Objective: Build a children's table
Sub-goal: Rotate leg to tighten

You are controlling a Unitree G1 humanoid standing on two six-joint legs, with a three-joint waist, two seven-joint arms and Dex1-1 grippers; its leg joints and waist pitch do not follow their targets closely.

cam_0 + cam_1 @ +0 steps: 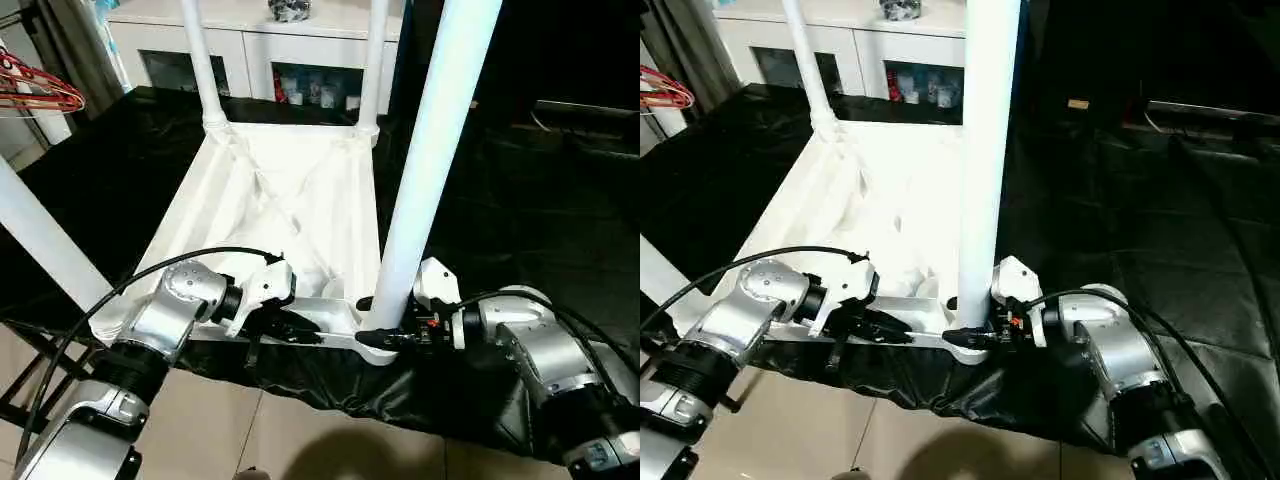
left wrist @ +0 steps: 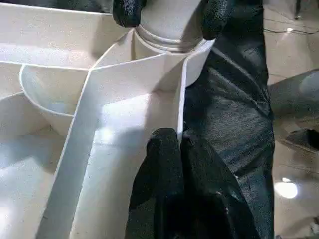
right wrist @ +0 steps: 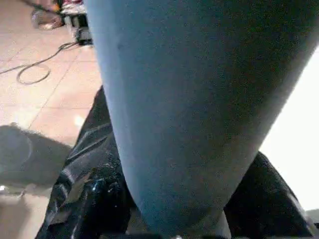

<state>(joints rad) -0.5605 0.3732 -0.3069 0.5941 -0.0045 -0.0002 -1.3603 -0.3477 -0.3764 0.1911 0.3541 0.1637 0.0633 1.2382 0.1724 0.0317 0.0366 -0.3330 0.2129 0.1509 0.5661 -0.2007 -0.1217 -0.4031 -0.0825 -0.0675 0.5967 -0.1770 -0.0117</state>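
A: Looking down from the head view, where does the near leg (image 1: 432, 150) stand against the right pincer (image 1: 388, 322)?

B: It rises straight up from the near right corner socket (image 1: 372, 345) of the upturned table top (image 1: 290, 200), its long axis upright and leaning only a little. The right pincer comes in level from the right, one black finger on each side of the leg's foot, just above the socket. It looks closed round the leg, though I cannot tell how firmly.

A: And the left pincer (image 1: 290, 325)?

B: Farther off along the near rim, fingers closed on the top's edge with the thin rim wall between them. The right arm is plainly the nearer one to that leg.

A: Where does the top lie?

B: Ribbed side up on the black-covered worktop (image 1: 520, 220), two far legs (image 1: 203, 60) already standing in their sockets, a white cabinet (image 1: 300, 50) behind.

A: The left wrist view?

B: Its own closed fingers (image 2: 174, 184) pinch the thin rim wall; beyond, the right pincer's two fingertips (image 2: 128, 11) bracket the leg base where it enters the socket.

A: The right wrist view?

B: The leg (image 3: 199, 99) looms close in front, tapering toward the socket.

A: So the coming move?

B: I judge it an opening of the right pincer.
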